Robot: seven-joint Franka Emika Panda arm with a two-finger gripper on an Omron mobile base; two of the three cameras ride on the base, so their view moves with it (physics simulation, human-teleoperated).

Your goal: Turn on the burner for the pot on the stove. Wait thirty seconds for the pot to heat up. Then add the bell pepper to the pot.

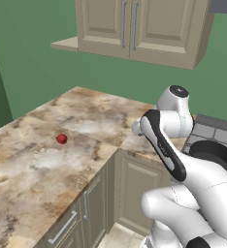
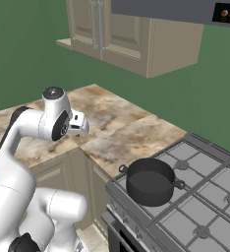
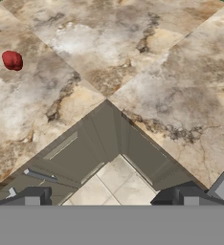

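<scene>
Marble counter (image 1: 47,160) wraps an inside corner, and everything sits relative to that corner. The bell pepper (image 1: 61,139) lies alone on the counter's left run, well away from the corner and from the stove; in the hand view the pepper (image 3: 12,60) shows as a small red lump near the upper left. The gripper (image 3: 109,197) hangs above the corner, over the gap where the cabinet doors (image 3: 85,153) meet and the floor tiles (image 3: 109,184) show below. Its two dark fingertips (image 3: 32,196) stand as far apart as they go, with nothing between them. From the right base view the gripper (image 2: 78,124) points down at the counter edge beside the corner. The stove (image 2: 205,197) adjoins the counter's right run, and the pot (image 2: 150,181) sits on its front left grate, nearest the counter. Wall cabinets (image 2: 122,34) hang above the corner.
</scene>
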